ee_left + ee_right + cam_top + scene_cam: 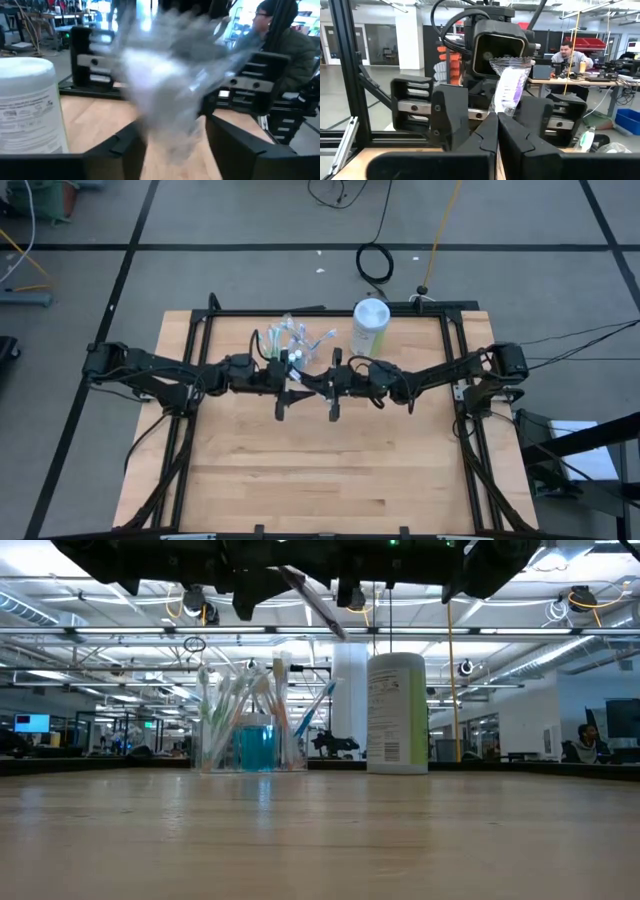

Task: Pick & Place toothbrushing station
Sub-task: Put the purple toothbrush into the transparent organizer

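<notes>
Jaws: left gripper [172, 145] open around a clear packet (blurred close-up), right gripper [497, 132] closed.

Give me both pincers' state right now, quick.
Left pincer: open, with its fingers apart.
Right pincer: closed, apparently pinching the end of a clear packet.

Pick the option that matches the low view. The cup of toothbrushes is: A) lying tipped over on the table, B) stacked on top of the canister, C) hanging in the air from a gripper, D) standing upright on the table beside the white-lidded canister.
D: the cup of toothbrushes stands upright on the table, with the canister standing apart beside it.
</notes>
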Motion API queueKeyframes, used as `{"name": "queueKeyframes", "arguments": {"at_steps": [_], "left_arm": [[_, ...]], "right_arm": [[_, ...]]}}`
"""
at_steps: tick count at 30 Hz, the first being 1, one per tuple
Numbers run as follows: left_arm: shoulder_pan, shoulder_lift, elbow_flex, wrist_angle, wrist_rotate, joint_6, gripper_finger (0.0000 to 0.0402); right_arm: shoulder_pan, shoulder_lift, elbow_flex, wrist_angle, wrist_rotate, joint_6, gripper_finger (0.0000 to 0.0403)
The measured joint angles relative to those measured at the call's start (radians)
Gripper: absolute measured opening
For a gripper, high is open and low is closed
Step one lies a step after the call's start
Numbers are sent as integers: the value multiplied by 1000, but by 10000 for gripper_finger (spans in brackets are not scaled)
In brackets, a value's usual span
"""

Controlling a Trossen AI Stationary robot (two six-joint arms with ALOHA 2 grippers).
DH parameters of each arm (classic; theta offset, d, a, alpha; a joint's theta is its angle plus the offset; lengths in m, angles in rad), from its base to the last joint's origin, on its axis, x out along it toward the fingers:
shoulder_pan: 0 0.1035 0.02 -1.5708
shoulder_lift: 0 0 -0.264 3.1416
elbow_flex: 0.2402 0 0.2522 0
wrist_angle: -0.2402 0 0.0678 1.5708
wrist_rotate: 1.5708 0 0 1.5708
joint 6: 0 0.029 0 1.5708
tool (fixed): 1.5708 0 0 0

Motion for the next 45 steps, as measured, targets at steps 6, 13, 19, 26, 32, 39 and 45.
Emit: {"name": "queueKeyframes", "arguments": {"at_steps": [6,13,19,26,32,39,45], "left_arm": [[0,0,0,-8,0,-2,118],[0,0,0,-36,8,-11,27],[0,0,0,-124,-7,-62,25],[1,-17,0,-234,-41,-104,12],[1,-125,1,-386,-118,-112,14],[25,-348,5,-651,-299,-79,12],[112,-447,67,-942,-448,-78,12]], "right_arm": [[-3,0,0,-2,2,-25,0],[-3,-1,0,-48,3,-30,5],[-3,-1,-1,-116,4,-9,45],[-2,-17,-1,-256,3,55,103],[-2,-76,-12,-360,6,61,138],[-1,-155,-64,-399,3,58,150],[-1,-159,-99,-394,3,62,145]]}}
